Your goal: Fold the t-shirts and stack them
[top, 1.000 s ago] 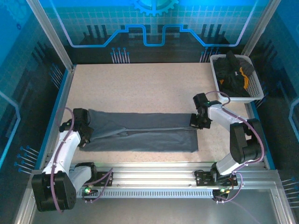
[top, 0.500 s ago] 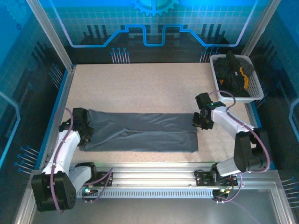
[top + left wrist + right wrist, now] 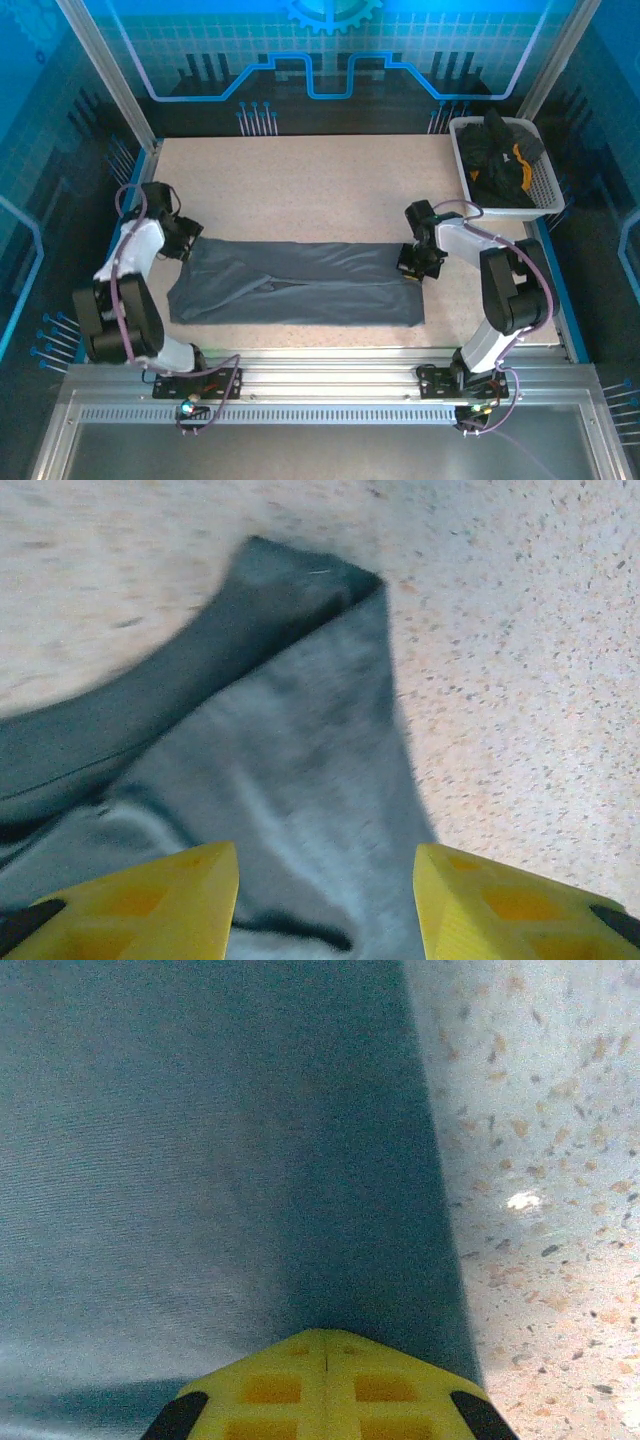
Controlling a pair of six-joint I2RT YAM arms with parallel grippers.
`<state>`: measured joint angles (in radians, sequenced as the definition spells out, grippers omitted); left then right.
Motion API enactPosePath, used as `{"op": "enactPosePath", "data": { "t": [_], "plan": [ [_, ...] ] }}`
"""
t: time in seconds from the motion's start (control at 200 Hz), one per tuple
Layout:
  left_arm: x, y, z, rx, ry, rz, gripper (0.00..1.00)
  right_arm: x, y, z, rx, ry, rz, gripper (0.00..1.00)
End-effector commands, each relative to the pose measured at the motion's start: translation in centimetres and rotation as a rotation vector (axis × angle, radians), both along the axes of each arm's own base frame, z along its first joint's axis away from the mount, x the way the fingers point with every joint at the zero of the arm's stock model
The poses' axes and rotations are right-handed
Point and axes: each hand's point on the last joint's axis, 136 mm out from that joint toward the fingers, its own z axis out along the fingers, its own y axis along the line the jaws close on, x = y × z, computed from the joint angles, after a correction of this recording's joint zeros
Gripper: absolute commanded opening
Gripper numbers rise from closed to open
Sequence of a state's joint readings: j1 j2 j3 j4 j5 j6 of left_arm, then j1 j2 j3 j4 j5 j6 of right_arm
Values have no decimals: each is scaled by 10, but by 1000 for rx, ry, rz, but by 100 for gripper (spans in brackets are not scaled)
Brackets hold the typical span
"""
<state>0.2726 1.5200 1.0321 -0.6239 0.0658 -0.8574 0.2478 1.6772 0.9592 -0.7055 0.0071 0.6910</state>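
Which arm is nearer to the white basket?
Right. The right arm reaches the grey shirt's right end, close to the basket; the left arm is at the shirt's left end, far off.

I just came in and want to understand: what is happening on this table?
Two robot arms are folding a grey shirt, which lies on the table as a long band. The left gripper hangs open over the shirt's left end. The right gripper is shut at the right end; whether it pinches cloth is unclear. The basket at the far right holds black shirts.
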Motion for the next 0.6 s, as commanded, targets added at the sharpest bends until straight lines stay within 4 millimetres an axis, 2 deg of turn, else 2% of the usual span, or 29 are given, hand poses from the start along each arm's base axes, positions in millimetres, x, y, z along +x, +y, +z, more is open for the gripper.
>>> {"op": "enactPosePath", "data": {
  "t": [0.0, 0.05, 0.135, 0.34, 0.435, 0.495, 0.595],
  "plan": [
    [24, -13, -5, -109, -25, -107, 51, -21, -15, -7, -29, 87, -53, 2],
    [25, -10, -16, -104, 8, -114, 50, -20, -20, -6, -27, 84, -69, 4],
    [15, 2, -34, -79, 97, -101, 47, -15, -24, 0, -22, 74, -68, 5],
    [-12, 27, -64, -41, 217, -60, 36, -4, -21, 15, -44, 43, -28, 7],
    [-16, 32, -66, -23, 231, -66, 30, 1, -15, 22, -58, 17, -6, 8],
    [-19, 35, -65, -36, 232, -53, 22, 6, -10, 28, -67, -8, 8, 8],
    [-19, 41, -50, -9, 199, -35, 12, 16, 1, 38, -77, -50, 46, 10]
  ]
}}
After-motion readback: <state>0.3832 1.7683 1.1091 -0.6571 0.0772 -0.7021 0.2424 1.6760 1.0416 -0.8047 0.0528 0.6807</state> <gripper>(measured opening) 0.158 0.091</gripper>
